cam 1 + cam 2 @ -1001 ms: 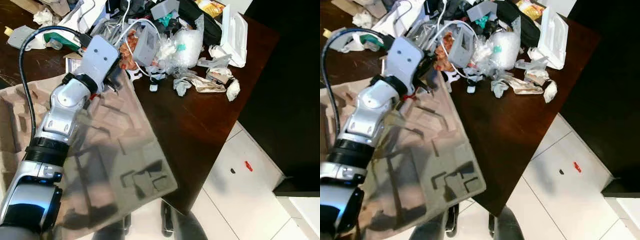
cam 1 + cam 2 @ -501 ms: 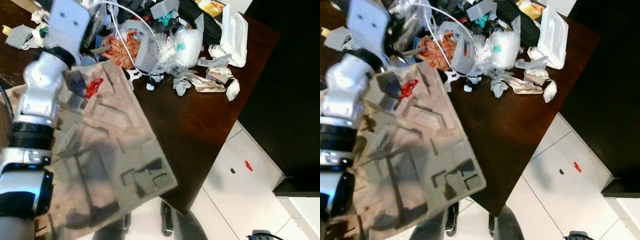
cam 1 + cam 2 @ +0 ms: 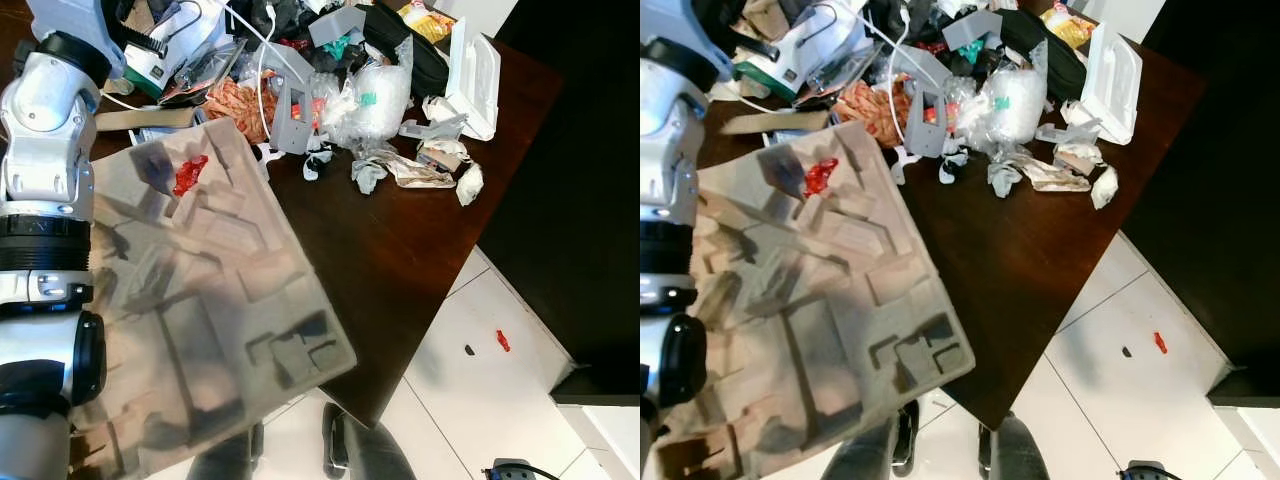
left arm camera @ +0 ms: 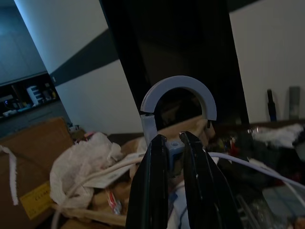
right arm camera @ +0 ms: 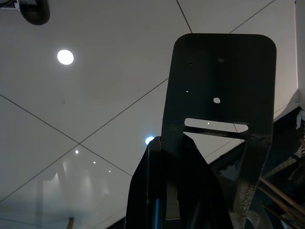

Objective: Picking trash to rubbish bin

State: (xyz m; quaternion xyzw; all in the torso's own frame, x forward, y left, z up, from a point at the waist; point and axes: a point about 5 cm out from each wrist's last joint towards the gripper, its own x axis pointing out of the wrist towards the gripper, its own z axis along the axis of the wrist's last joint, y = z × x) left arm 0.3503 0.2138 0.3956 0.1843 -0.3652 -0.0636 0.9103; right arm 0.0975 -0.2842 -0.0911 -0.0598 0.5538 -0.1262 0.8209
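Your left claw [image 4: 172, 143] is raised above the trash pile [image 3: 330, 95] at the far end of the dark worktop [image 3: 400, 260], clenched on a grey clip [image 4: 177, 102] with a curved arch. A moulded pulp tray [image 3: 200, 300] overhangs the worktop's near edge, holding a red scrap [image 3: 190, 173]. A white foam box [image 3: 470, 65] lies at the far right. Right claw [image 5: 174, 186]: pressed closed, pointing down.
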